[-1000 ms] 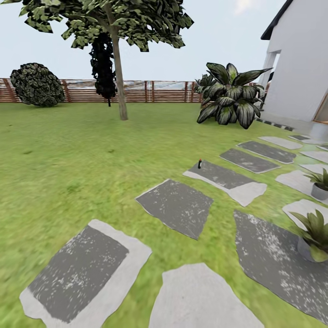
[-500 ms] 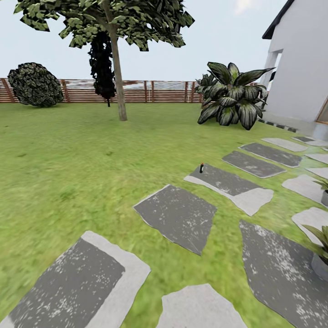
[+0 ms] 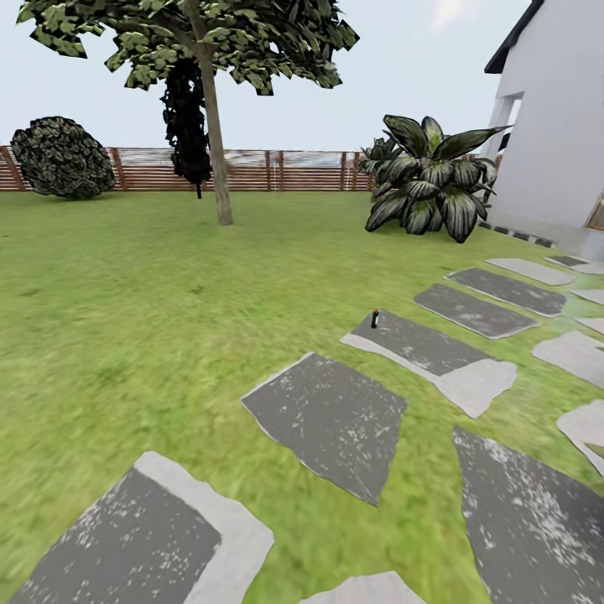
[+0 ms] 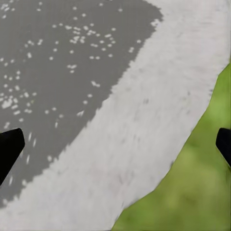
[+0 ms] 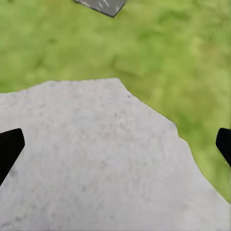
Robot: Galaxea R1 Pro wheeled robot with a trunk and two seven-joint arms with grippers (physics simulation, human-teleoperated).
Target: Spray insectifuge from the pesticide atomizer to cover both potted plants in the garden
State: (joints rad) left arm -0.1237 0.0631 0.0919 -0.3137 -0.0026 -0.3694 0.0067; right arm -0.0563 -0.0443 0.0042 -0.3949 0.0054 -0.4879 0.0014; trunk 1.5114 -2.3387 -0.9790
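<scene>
Matt, speckled dark grey stone with pale rough borders on the stepping stones [image 3: 331, 417]. Soft, blurry green turf for the lawn [image 3: 126, 319]. Brown slatted wood along the fence [image 3: 277, 168]. Glossy striped leaves on the large plant [image 3: 428, 176]. Smooth, flat white plaster on the house wall [image 3: 558, 134]. Rough bark on the tree trunk [image 3: 216, 143].

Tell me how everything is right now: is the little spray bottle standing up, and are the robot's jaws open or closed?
Spray bottle: standing upright at the far corner of a stepping stone, nothing holding it.
Left gripper: jaws wide open, empty, above a grey stone.
Right gripper: jaws wide open, empty, above a pale stone.
Big striped plant: upright beside the house.
Tree: standing on the lawn, before the fence.
</scene>
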